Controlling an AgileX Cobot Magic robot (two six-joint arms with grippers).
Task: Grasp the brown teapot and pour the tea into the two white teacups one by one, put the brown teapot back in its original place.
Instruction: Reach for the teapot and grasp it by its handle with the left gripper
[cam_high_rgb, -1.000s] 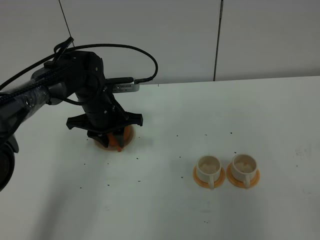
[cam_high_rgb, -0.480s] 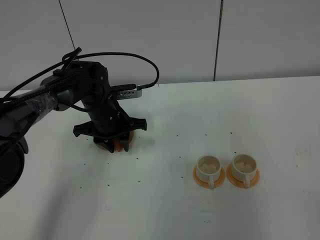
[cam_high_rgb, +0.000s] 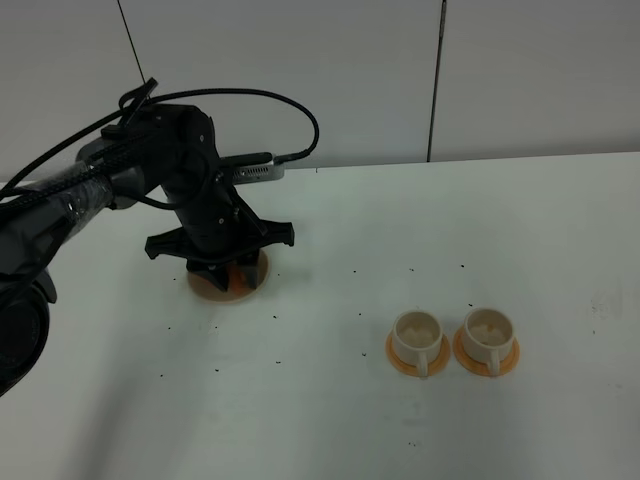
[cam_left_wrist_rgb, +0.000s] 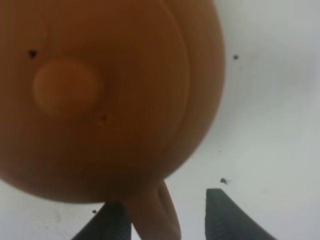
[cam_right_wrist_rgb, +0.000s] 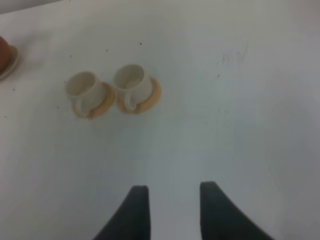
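Observation:
The brown teapot (cam_left_wrist_rgb: 110, 90) fills the left wrist view, with its lid knob (cam_left_wrist_rgb: 65, 87) toward me. In the exterior view it sits on the cream coaster (cam_high_rgb: 212, 289) at the table's left, mostly hidden under the arm. My left gripper (cam_high_rgb: 226, 268) is open right over the pot. Its fingers (cam_left_wrist_rgb: 227, 215) stand on either side of the loop handle (cam_left_wrist_rgb: 152, 215) with a gap on one side. The two white teacups (cam_high_rgb: 417, 334) (cam_high_rgb: 487, 332) stand on orange saucers at the front right, also seen in the right wrist view (cam_right_wrist_rgb: 82, 90) (cam_right_wrist_rgb: 131, 81). My right gripper (cam_right_wrist_rgb: 170, 210) is open and empty above the bare table.
A cable loops from the left arm toward the back wall (cam_high_rgb: 300, 110). Small dark specks dot the white table (cam_high_rgb: 330, 400). The teapot's edge and the coaster (cam_right_wrist_rgb: 10, 60) show at the border of the right wrist view.
The left wrist shifted slightly over the teapot, first toward the front, then back, and more of the coaster's front rim shows now. The cups have not moved.

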